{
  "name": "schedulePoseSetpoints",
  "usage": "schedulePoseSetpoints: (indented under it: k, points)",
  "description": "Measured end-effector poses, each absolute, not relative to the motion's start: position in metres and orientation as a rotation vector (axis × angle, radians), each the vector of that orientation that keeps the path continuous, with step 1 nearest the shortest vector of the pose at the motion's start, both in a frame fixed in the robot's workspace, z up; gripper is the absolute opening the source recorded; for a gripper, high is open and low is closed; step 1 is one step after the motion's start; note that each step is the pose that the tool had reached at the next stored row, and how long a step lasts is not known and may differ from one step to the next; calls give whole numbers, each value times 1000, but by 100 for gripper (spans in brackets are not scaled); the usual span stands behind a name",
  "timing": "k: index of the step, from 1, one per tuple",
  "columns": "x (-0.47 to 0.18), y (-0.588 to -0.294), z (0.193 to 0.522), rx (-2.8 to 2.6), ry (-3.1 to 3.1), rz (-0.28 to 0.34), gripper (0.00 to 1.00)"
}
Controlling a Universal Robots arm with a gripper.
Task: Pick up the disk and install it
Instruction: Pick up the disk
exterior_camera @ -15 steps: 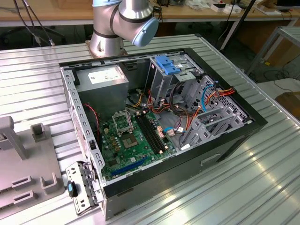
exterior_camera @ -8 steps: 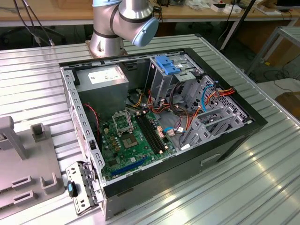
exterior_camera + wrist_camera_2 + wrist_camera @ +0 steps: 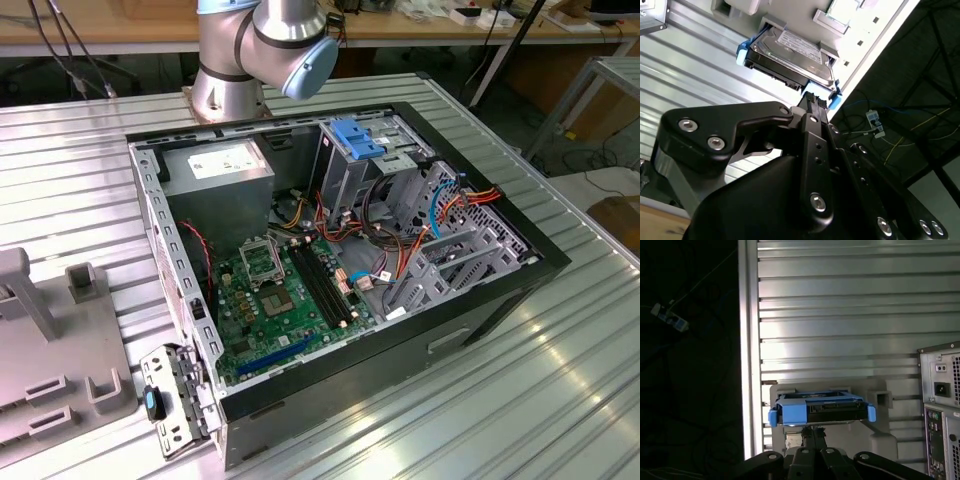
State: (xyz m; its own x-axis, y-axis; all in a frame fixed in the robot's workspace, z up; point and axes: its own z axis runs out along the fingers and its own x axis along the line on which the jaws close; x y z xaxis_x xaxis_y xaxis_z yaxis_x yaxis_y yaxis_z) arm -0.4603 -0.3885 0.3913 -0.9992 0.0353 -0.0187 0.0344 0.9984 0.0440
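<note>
In the exterior view the arm [image 3: 262,45] runs off the frame's top, and the fixture [image 3: 50,350] off its left edge. In the second wrist view the gripper [image 3: 813,102] covers part of one end of the disk [image 3: 790,52], whose label [image 3: 799,46] is illegible.

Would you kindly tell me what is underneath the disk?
The disk sits on a pale grey holder standing on the ribbed metal table. The holder's part directly beneath the disk is covered.
</note>
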Motion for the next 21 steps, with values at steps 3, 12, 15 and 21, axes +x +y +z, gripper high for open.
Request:
schedulePoseSetpoints:
  k: [3,12,15,21]
  points:
    - [-460,-388,391,4,3122,69,11]
    - [-460,-388,391,-157,3120,69,11]
    - [-460,-388,391,-238,3117,68,11]
    - [-460,-388,391,-361,3107,66,11]
